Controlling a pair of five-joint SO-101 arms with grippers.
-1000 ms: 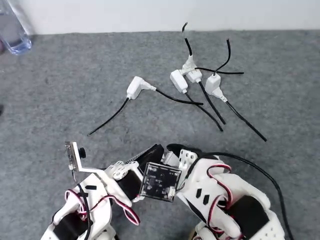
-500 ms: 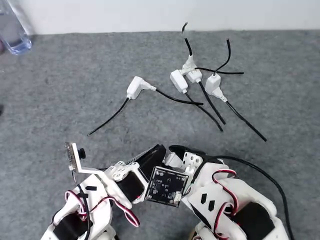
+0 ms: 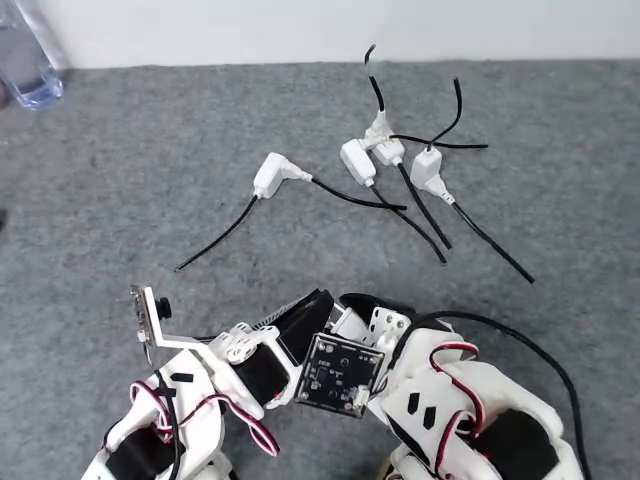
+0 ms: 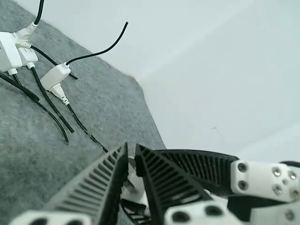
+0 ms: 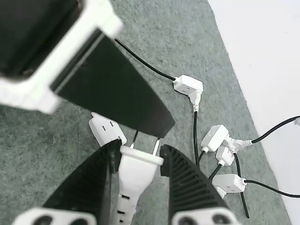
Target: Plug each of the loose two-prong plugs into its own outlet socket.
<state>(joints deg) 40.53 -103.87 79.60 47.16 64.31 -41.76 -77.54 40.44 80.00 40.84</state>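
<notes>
My right gripper [image 5: 139, 152] is shut on a white two-prong plug [image 5: 136, 176], with the prongs pointing away from the wrist. Just past the prongs a loose white outlet socket [image 5: 107, 129] lies on the grey carpet, slots up. The black finger of my left gripper [image 5: 112, 89] crosses right above that spot. My left gripper [image 4: 131, 149] is shut with nothing in it and sits beside the right one. In the high view both arms stand at the near edge, the left gripper [image 3: 308, 306] next to the right arm's wrist board [image 3: 340, 375].
Several white plug-and-socket pieces on short black cords lie farther out: one [image 3: 270, 175] alone at the middle, and a cluster [image 3: 358, 162] [image 3: 428, 170] to its right. A clear bottle [image 3: 25, 60] stands at the far left corner. A white wall [image 3: 300, 30] bounds the carpet.
The right arm's wrist has drawn back slightly toward the near edge and to the right. The left arm and the pieces on the carpet have stayed put.
</notes>
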